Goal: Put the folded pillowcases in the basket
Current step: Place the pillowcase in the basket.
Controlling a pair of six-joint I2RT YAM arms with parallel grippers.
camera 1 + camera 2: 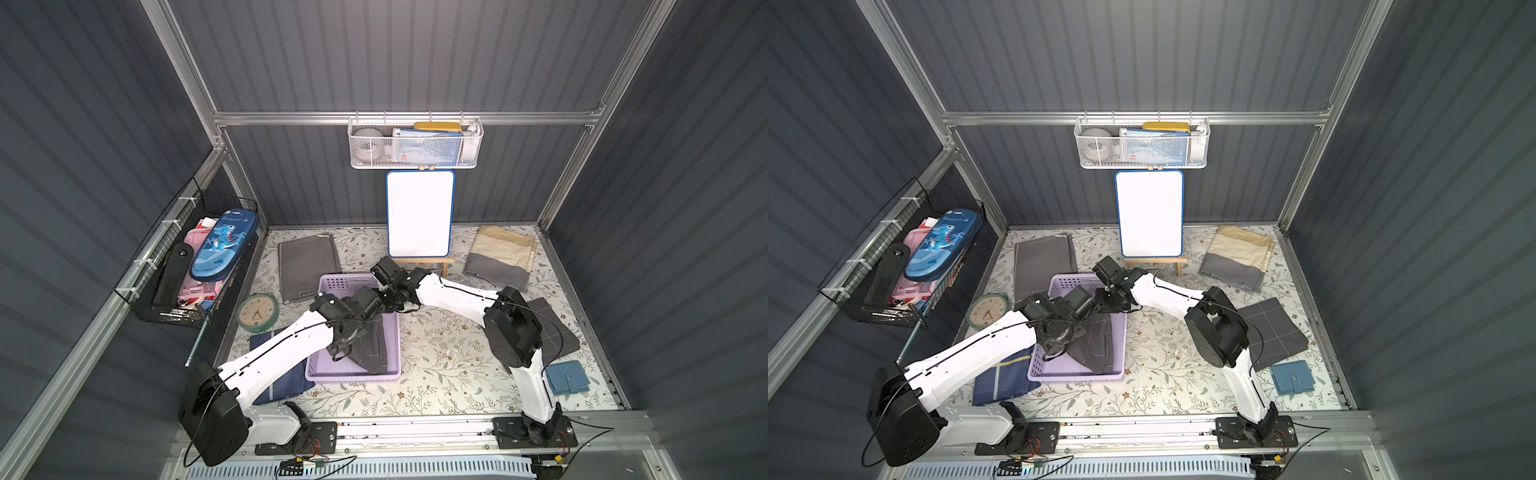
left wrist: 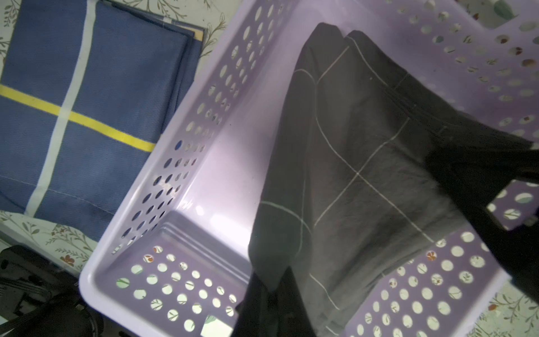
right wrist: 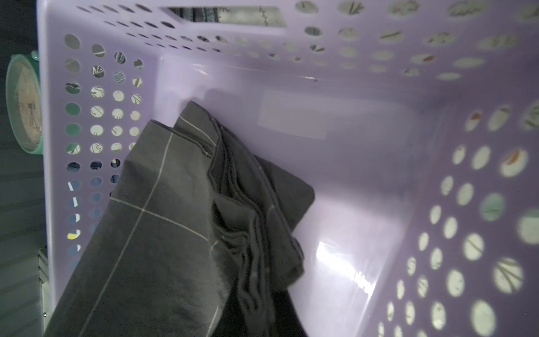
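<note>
Left gripper [image 2: 272, 294] and right gripper [image 3: 262, 322] are both clamped, each pinching the dark grey folded pillowcase [image 1: 372, 353]. It sags below them inside the lilac basket [image 1: 353, 376], far end reaching the floor. A blue cloth [image 2: 87, 116] lies just outside the wall.

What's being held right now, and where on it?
The dark grey checked pillowcase: left gripper and right gripper each pinch its upper edge; its lower end hangs in the lilac basket.

Floral table [image 1: 436, 353]: basket [image 1: 353, 377], clock [image 1: 257, 312], easel [image 1: 419, 262], wallet [image 1: 567, 377].
</note>
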